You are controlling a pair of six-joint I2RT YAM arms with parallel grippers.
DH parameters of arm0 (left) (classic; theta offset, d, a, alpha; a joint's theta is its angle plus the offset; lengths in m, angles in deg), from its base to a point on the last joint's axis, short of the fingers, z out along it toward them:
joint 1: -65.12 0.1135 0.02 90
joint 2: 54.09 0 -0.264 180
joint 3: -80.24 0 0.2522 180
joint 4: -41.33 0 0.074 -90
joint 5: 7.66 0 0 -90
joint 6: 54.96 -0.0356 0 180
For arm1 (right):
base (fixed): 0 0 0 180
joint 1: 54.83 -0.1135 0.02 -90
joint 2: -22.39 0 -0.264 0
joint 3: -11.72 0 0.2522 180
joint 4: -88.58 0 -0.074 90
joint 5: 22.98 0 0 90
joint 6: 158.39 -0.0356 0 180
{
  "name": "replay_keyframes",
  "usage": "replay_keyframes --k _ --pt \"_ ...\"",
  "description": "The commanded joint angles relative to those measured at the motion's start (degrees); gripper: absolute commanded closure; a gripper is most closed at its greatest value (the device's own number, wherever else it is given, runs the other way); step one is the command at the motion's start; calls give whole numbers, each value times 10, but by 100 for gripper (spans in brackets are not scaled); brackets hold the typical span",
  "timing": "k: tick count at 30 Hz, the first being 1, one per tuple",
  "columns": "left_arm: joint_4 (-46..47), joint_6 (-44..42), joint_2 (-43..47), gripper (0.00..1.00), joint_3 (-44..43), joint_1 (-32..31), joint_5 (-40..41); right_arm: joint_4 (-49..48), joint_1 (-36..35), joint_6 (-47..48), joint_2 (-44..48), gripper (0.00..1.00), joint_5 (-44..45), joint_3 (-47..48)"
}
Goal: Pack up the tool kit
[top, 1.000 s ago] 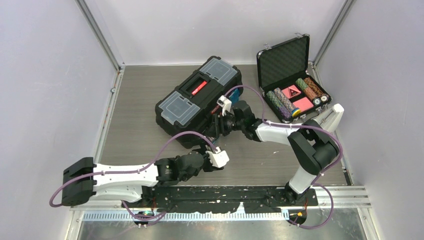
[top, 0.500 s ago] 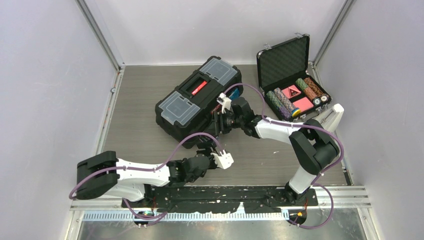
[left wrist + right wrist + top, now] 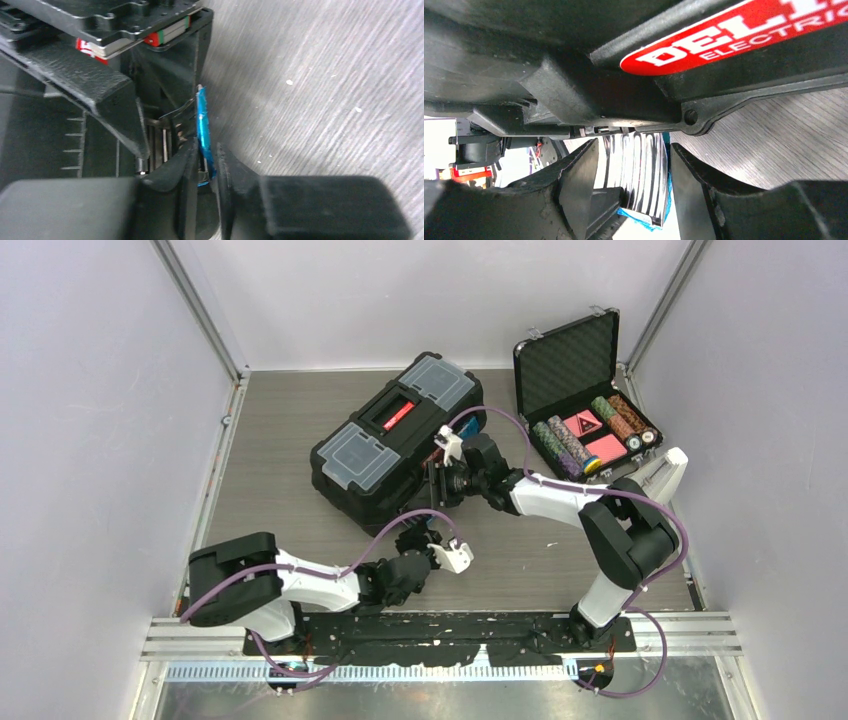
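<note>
The black toolbox [image 3: 372,468] lies askew mid-table, lid down, with a red handle [image 3: 397,416] between two clear-lidded compartments. My left gripper [image 3: 418,538] is at its near corner. In the left wrist view the gripper [image 3: 206,150] has its jaws drawn in close on either side of a thin blue latch [image 3: 202,120]. My right gripper [image 3: 437,485] is pressed against the toolbox's near side. In the right wrist view the gripper [image 3: 634,147] holds a shiny, blue-edged latch [image 3: 644,170] under the box's rim. No loose hand tools are in view.
An open foam-lined black case [image 3: 585,410] of poker chips stands at the back right. Grey walls close in the wooden table [image 3: 280,440] on three sides. A purple cable [image 3: 375,520] loops over the left arm close to the toolbox.
The left arm has drawn in toward the middle. Its gripper has moved up to the toolbox's corner, and its jaws have narrowed onto the blue latch. The right gripper has barely moved.
</note>
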Motion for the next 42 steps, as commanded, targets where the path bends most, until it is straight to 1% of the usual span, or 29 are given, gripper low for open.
replay_keyframes --k 1,3,4,7,11,13,17,20,23,26,30,36,39,42 --pt "62 2 16 88 -16 -3 27 -12 -5 -18 14 41 -33 24" --pt "38 15 36 99 -18 -3 14 -11 -4 -21 20 40 -27 25" --pt "12 28 48 100 -21 -3 1 -12 -2 -25 25 40 -22 25" --pt "-64 76 93 100 -33 -3 -35 -18 5 -36 40 38 -16 24" --pt "-130 138 152 100 -38 5 -79 -40 16 -49 69 34 -8 13" --pt "-161 166 180 100 -40 15 -100 -72 19 -49 87 33 3 -2" --pt "-207 208 220 100 -45 48 -143 -130 25 -50 135 30 31 -43" --pt "-242 238 240 100 -54 84 -184 -147 29 -35 160 29 55 -65" --pt "-264 260 256 100 -61 125 -219 -151 30 0 188 29 82 -89" --pt "-284 271 267 100 -71 154 -239 -155 30 27 200 31 88 -109" --pt "-304 281 275 100 -85 185 -250 -176 29 51 204 36 70 -140" --pt "-327 288 277 100 -111 217 -241 -259 29 83 202 42 56 -213" --pt "-335 299 284 100 -118 236 -231 -292 27 97 194 43 48 -234" --pt "-341 303 294 100 -123 253 -245 -330 21 110 170 44 41 -248"
